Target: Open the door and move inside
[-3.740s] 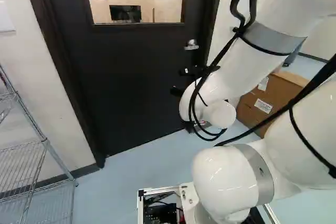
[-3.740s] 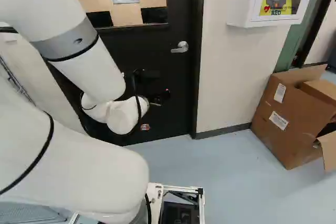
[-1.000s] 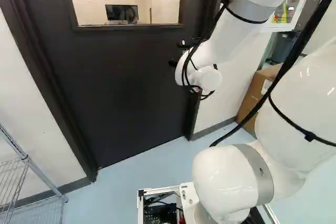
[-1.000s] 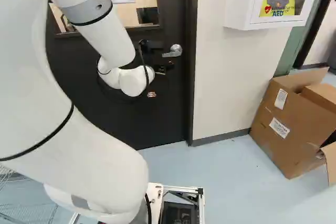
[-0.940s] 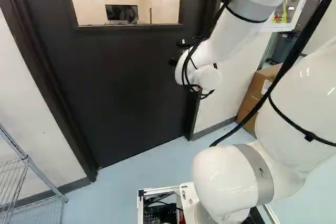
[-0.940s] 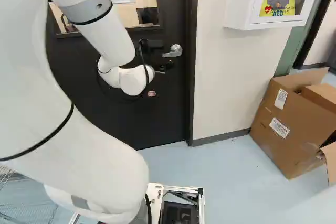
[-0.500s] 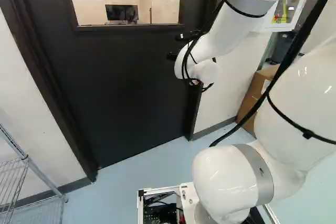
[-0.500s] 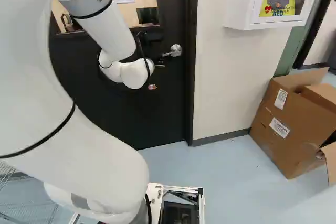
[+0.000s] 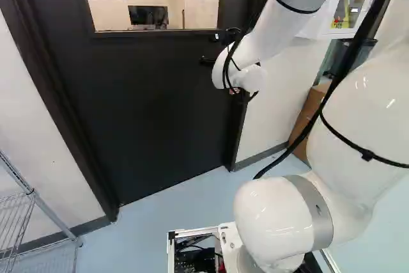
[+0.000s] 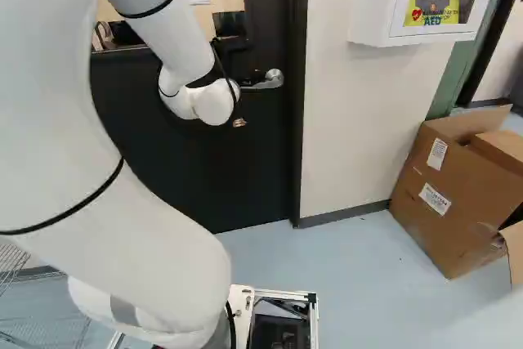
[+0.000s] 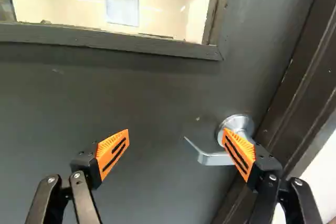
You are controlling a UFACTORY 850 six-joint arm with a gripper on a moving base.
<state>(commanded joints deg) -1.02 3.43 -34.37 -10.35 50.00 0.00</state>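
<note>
- While poised at the lever handle (image 11: 212, 158), with gripper (image 11: 176, 132) spread wide, holds nothing.
- Seems done with approaching; leaves the door (image 11: 131, 93) behind the handle closed, with turning, opening and driving inside to come.
- Cannot tell contact where an orange pad (image 11: 240, 153) partly covers the handle.
- Loses the handle behind the arm (image 9: 268, 39) in the left base view.

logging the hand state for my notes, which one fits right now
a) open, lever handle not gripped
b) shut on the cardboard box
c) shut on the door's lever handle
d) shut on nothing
a, because the wrist view shows the hand with its fingers wide apart and only one of them close to the lever handle.
</note>
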